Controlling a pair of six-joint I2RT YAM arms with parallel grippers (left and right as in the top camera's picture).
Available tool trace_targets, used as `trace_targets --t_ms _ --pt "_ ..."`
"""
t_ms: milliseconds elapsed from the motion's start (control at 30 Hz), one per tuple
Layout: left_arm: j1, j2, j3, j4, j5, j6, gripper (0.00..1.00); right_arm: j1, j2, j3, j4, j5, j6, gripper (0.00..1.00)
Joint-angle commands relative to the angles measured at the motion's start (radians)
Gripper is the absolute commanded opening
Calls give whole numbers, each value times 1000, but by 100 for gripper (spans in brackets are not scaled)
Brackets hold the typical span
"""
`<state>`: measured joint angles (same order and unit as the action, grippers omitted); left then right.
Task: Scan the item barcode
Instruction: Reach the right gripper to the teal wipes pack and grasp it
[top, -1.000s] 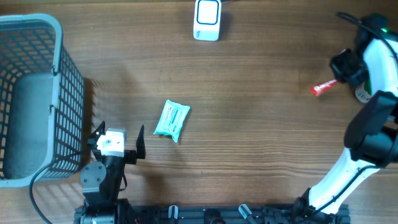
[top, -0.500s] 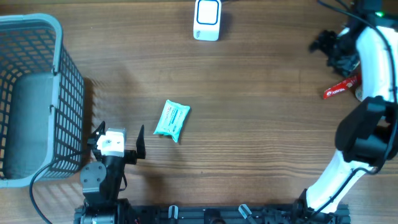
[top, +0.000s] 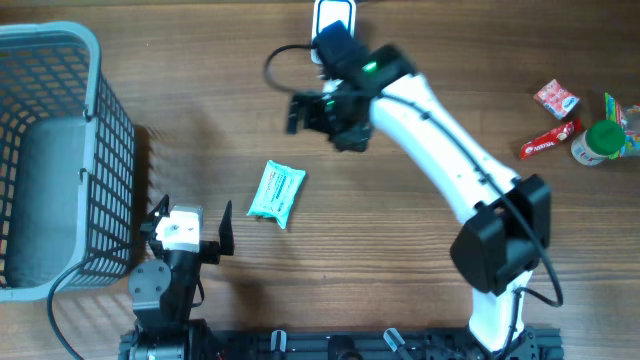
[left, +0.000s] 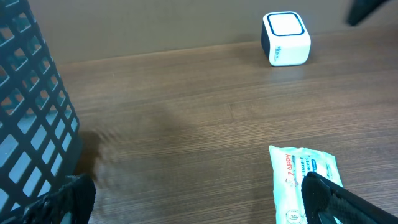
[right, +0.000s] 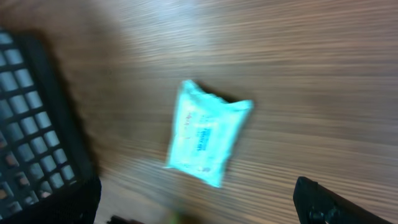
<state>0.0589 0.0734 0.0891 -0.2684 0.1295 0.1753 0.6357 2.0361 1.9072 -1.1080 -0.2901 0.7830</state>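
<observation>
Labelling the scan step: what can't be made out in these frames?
- Barcode on the wipes pack: not readable in any view. Overhead it is too small, the right wrist view is blurred, and the left wrist view cuts the pack off at the bottom edge, partly behind a gripper finger.
- Scanner: overhead, its lower part is hidden by the right arm.
- Bottle: overhead, cut off by the right edge, label too small.

Open table (top: 380, 270) around wipes pack (top: 276, 194); basket (top: 60, 36) left.
</observation>
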Motion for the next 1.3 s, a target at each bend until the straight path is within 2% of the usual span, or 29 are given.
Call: trace_targets --t_ms 0,133,200,300,533,600,667,867,933,1033,1133,1267 --pt "-6 -5 -5 2 8 12 100 82 37 9 63 70 169 99" --pt "-6 -5 -5 2 8 12 100 106 138 10 49 134 303 92" --pt "-6 -5 -5 2 8 12 100 111 178 10 56 138 325 88" --pt "-6 -5 -5 2 8 12 100 128 210 10 92 169 343 87" --pt "-6 -5 -5 2 8 12 100 185 263 10 133 172 341 87" --pt "-6 -5 -5 2 8 12 100 211 280 10 130 172 314 90" --pt "-6 -5 -5 2 8 12 100 228 298 10 84 216 300 100" --pt "-6 -5 -5 2 8 12 100 228 332 9 31 273 264 99" --pt "-6 -5 -5 2 8 12 100 228 341 9 31 277 263 91" --pt "-6 -5 -5 2 8 12 100 228 343 9 11 295 264 73" --pt "-6 -5 -5 2 8 12 100 216 342 10 -32 320 264 72" --pt "-6 -5 -5 2 8 12 100 126 309 10 -175 341 263 69"
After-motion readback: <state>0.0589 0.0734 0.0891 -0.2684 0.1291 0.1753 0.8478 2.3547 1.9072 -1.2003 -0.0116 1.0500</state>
